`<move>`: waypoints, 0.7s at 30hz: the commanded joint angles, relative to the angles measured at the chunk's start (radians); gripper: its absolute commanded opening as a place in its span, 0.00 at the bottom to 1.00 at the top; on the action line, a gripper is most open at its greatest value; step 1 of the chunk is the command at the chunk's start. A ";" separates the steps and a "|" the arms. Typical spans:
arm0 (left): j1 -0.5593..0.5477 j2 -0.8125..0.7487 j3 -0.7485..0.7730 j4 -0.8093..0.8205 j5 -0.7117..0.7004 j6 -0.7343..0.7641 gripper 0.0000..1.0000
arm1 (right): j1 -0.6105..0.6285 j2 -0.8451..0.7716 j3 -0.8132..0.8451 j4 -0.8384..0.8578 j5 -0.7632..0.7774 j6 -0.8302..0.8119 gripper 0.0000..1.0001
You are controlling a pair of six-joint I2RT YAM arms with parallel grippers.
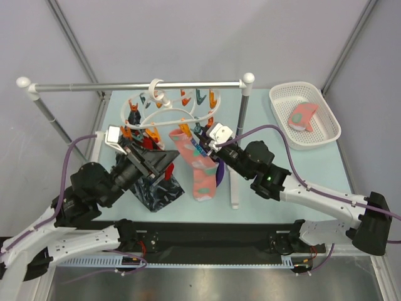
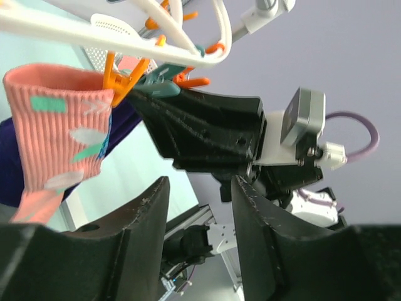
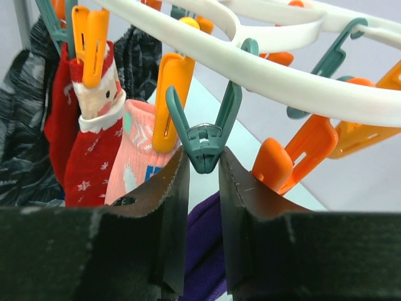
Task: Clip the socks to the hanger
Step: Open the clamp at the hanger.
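Note:
The white hanger (image 1: 177, 115) hangs from the rail with orange and teal clothespins. A salmon-pink sock (image 1: 198, 164) hangs clipped from it, and a red sock (image 1: 166, 172) hangs beside it. My right gripper (image 1: 204, 142) reaches up under the hanger's right side. In the right wrist view my right gripper (image 3: 203, 160) is closed on the lower end of a teal clothespin (image 3: 204, 139), with the red sock (image 3: 88, 169) and pink sock (image 3: 135, 157) to its left. My left gripper (image 1: 160, 160) is open and empty (image 2: 199, 188), near the pink sock (image 2: 62, 125).
A grey rail (image 1: 125, 86) with white ball ends carries the hanger. A navy marbled cloth (image 1: 156, 191) and a purple cloth (image 1: 219, 175) hang below it. A white basket (image 1: 332, 122) at the back right holds another pink sock (image 1: 302, 116).

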 commanded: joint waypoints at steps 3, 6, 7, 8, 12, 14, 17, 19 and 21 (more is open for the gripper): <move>-0.001 0.161 0.196 -0.045 -0.019 -0.048 0.45 | 0.053 -0.051 0.106 -0.121 0.125 0.014 0.00; -0.004 0.264 0.289 -0.112 -0.048 -0.074 0.43 | 0.079 -0.059 0.115 -0.158 0.180 0.005 0.00; -0.009 0.281 0.307 -0.155 -0.068 -0.109 0.43 | 0.084 -0.061 0.115 -0.164 0.190 0.001 0.00; -0.012 0.295 0.321 -0.175 -0.088 -0.127 0.43 | 0.095 -0.061 0.113 -0.172 0.202 -0.006 0.00; -0.042 0.374 0.396 -0.263 -0.221 -0.212 0.46 | 0.116 -0.045 0.110 -0.170 0.271 -0.042 0.00; -0.050 0.408 0.428 -0.298 -0.252 -0.241 0.49 | 0.116 -0.042 0.107 -0.160 0.291 -0.056 0.00; -0.058 0.439 0.458 -0.326 -0.281 -0.288 0.53 | 0.128 -0.042 0.100 -0.137 0.323 -0.102 0.00; -0.058 0.444 0.452 -0.330 -0.312 -0.321 0.58 | 0.139 -0.047 0.093 -0.124 0.343 -0.125 0.00; -0.058 0.456 0.453 -0.330 -0.330 -0.336 0.61 | 0.144 -0.048 0.095 -0.121 0.354 -0.157 0.00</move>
